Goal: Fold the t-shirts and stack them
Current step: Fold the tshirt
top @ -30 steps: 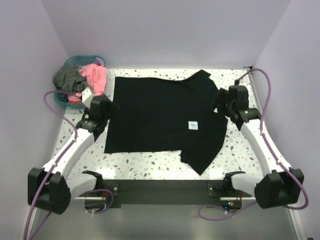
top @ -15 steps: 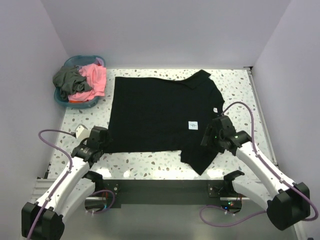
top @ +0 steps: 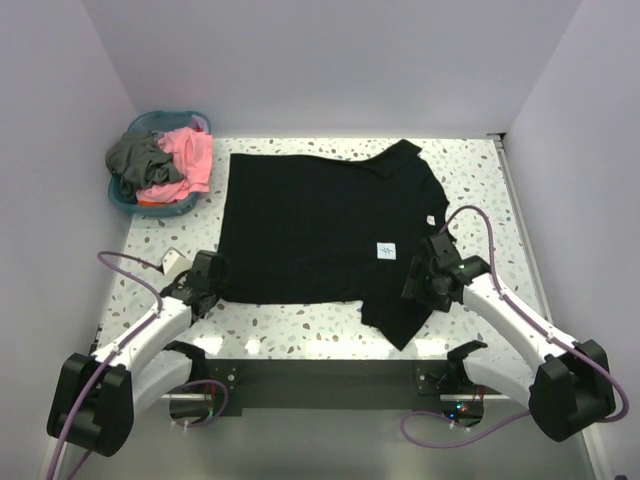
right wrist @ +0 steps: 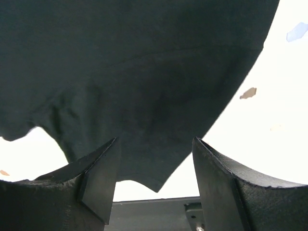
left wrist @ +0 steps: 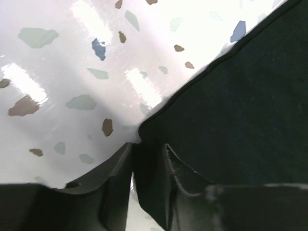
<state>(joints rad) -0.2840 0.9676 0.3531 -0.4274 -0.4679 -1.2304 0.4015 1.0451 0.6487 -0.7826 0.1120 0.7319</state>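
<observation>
A large black t-shirt (top: 310, 225) with a small white label (top: 387, 251) lies spread flat on the speckled table (top: 470, 180). My left gripper (top: 212, 272) sits at the shirt's near left corner. In the left wrist view this gripper (left wrist: 147, 150) is still closing around the black t-shirt's (left wrist: 240, 110) hem corner. My right gripper (top: 418, 280) hovers open over the near right sleeve. That sleeve of the black t-shirt (right wrist: 134, 62) shows between and beyond the wide-apart jaws of the right gripper (right wrist: 154, 144). A coral pink t-shirt (top: 190, 155) and a dark grey t-shirt (top: 135, 155) are heaped at the far left.
The two heaped shirts fill a round blue basket (top: 128, 203) at the far left corner. A dark rail (top: 320, 378) runs along the near table edge between the arm bases. Lilac walls close in the left, back and right sides.
Both arms have drawn back toward the near edge. The left gripper went from the shirt's left side to its near corner and is closing on it; the right went from the far sleeve to the near sleeve.
</observation>
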